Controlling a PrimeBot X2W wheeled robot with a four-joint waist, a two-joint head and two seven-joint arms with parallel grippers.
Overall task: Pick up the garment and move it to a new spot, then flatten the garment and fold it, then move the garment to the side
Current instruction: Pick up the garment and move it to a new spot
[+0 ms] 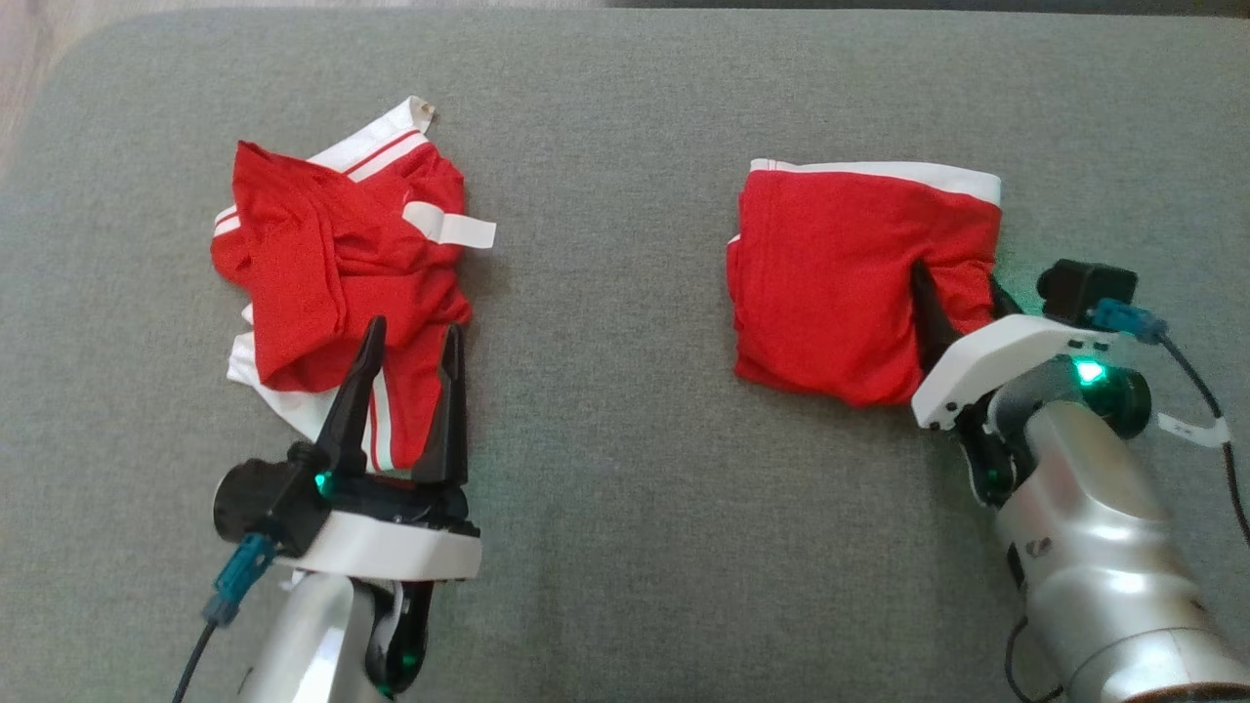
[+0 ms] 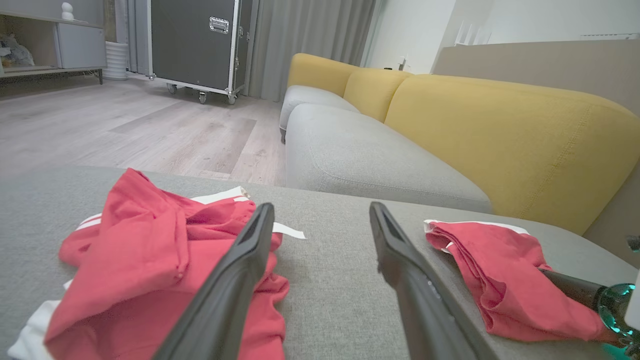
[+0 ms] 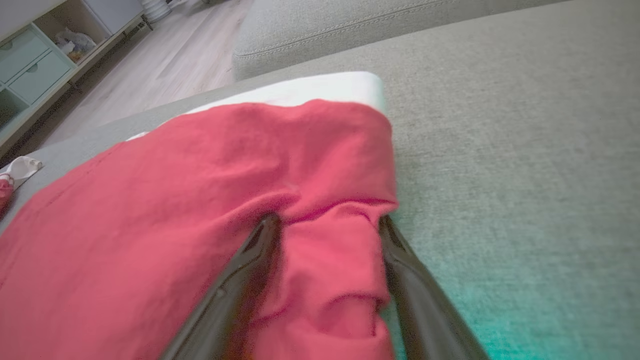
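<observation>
Left wrist view, crumpled garment (image 2: 150, 260), yellow sofa (image 2: 500, 140) beyond

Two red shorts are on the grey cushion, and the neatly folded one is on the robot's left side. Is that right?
Not quite. The folded garment is on the robot's right side; the crumpled garment is the one on its left. Both do lie on the grey cushion. The head view shows it.
</observation>
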